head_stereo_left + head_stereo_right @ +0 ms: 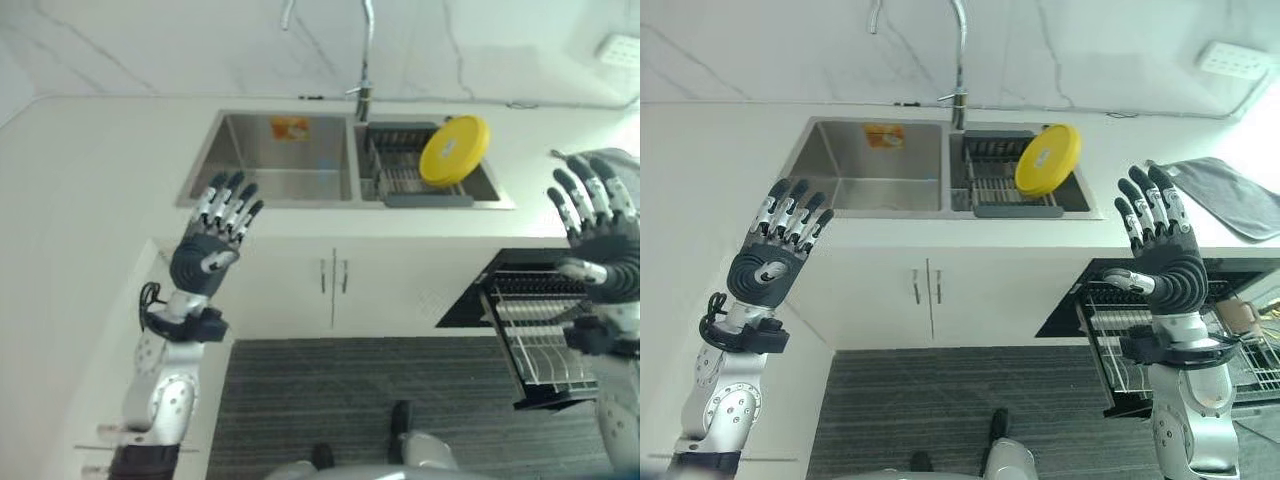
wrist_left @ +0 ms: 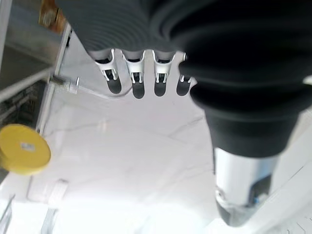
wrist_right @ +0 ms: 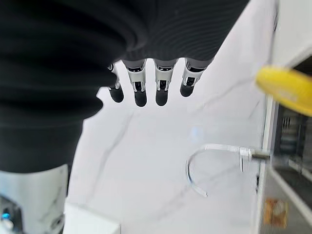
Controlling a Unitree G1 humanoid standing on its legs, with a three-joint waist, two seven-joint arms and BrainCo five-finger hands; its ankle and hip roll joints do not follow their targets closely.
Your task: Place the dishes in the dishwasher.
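Observation:
A yellow plate [image 1: 455,150] leans upright in the grey drying rack [image 1: 400,178] in the right basin of the sink; it also shows as a yellow plate [image 2: 23,149] and a yellow plate [image 3: 285,87] in the wrist views. The dishwasher's wire rack [image 1: 545,340] is pulled out at the lower right, under the counter. My left hand [image 1: 210,250] is raised in front of the left basin, fingers straight, holding nothing. My right hand [image 1: 1160,250] is raised above the dishwasher rack, fingers spread and empty.
The left basin [image 1: 280,155] of the steel sink holds no dishes, and a tap [image 1: 365,50] stands behind the sink. A grey cloth [image 1: 1225,195] lies on the counter at the right. White cupboard doors [image 1: 333,275] are below the sink, over a dark ribbed mat [image 1: 380,400].

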